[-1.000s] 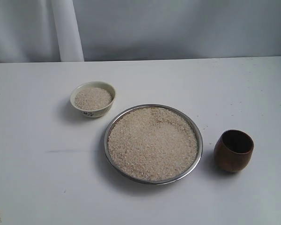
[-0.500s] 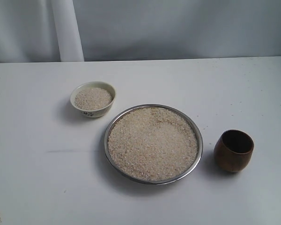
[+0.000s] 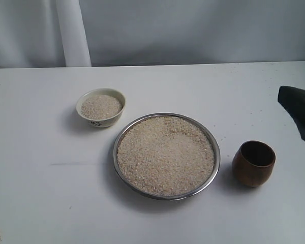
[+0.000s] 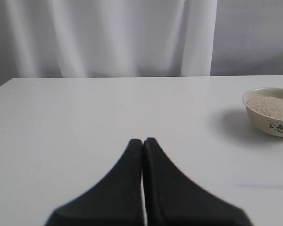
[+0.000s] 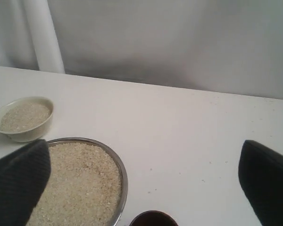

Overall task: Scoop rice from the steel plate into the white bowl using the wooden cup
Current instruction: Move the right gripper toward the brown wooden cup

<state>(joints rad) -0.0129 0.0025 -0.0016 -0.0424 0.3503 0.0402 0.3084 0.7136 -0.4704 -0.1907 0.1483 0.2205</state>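
Newly in at the right edge, jaws spread wide: right gripper [image 3: 298,109], near the wooden cup [image 3: 253,163] upright beside the steel plate [image 3: 217,158] of rice [image 3: 165,155]. Likely prelude to pickup; left gripper [image 4: 143,141] pressed shut.

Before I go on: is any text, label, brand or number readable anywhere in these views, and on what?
No readable text anywhere.
white bowl: dark markings on its side, too small and blurred to read; possibly only a pattern.
steel plate, wooden cup: no marks visible.
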